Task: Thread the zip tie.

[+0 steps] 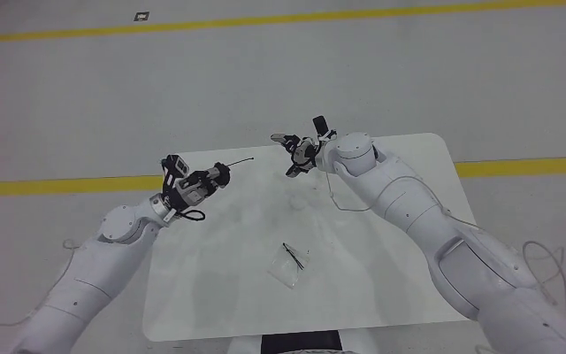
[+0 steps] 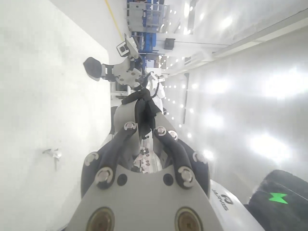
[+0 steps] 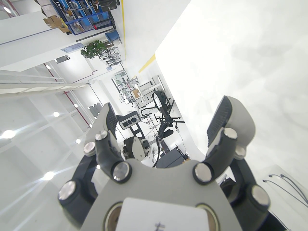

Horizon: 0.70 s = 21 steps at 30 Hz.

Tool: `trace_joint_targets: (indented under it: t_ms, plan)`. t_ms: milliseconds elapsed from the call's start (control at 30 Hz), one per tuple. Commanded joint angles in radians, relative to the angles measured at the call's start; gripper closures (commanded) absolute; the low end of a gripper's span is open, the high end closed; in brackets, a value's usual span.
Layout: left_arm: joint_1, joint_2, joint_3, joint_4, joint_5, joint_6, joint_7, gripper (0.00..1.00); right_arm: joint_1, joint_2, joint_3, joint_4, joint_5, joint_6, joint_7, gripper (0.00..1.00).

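A black zip tie (image 1: 237, 163) is pinched in my left gripper (image 1: 218, 174), which is held above the table's left side; its head end points toward the right arm. In the left wrist view the zip tie (image 2: 144, 111) sticks out between the shut fingers of the left gripper (image 2: 143, 128). My right gripper (image 1: 289, 153) hovers over the table's far edge, open and empty, a short gap from the zip tie's head. The right wrist view has its own gripper (image 3: 166, 118) spread wide, with the left gripper (image 3: 134, 145) farther off between the fingers.
A clear plastic bag (image 1: 292, 258) holding spare zip ties lies on the white table (image 1: 398, 292), near the middle toward the front. The same bag (image 3: 281, 181) appears in the right wrist view. A thin cable (image 1: 340, 199) lies by the right arm.
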Motion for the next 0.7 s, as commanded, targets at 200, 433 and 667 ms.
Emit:
trace_joint_targets:
  t_ms: [200, 433, 667]
  plan:
    - [-0.067, -0.080, 0.036, 0.107, -0.102, 0.000, -0.106, 1.00, 0.000, 0.000, 0.000, 0.000, 0.000, 0.000, 0.000, 0.00]
    - [-0.111, -0.129, 0.046, 0.147, -0.097, 0.000, -0.133, 1.00, 0.000, 0.000, 0.000, 0.000, 0.000, 0.000, 0.000, 0.00]
    - [-0.110, -0.129, 0.045, 0.141, -0.092, 0.000, -0.128, 1.00, 0.000, 0.000, 0.000, 0.000, 0.000, 0.000, 0.000, 0.00]
